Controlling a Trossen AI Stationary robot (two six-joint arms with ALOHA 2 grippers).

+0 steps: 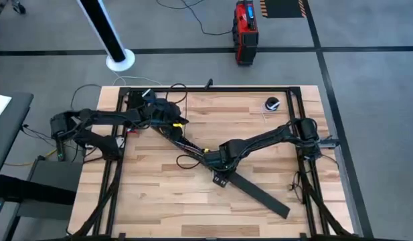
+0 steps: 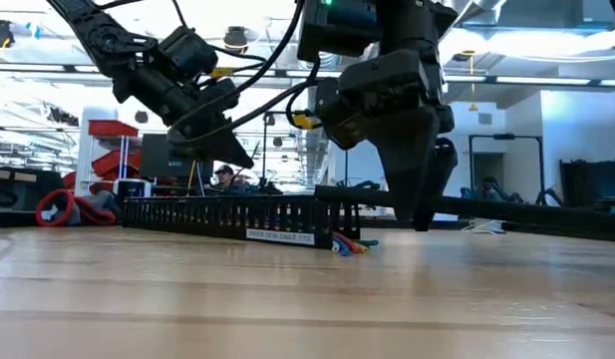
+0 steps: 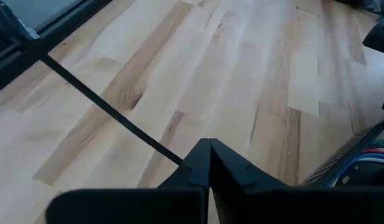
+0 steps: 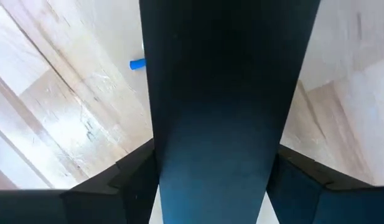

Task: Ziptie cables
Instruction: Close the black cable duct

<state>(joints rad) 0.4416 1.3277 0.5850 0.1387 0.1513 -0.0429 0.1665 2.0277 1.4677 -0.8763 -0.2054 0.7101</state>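
My left gripper pinches a thin black ziptie. My right gripper clamps the flat black strip. The cables run diagonally between them, in the slotted channel.

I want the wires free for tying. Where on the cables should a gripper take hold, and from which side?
Judging by the views, best at the loose coloured ends of the cables, which stick out past the end of the slotted black channel. Come down from above, fingers across the bundle: it lies flat on the table, and elsewhere the channel walls enclose it.
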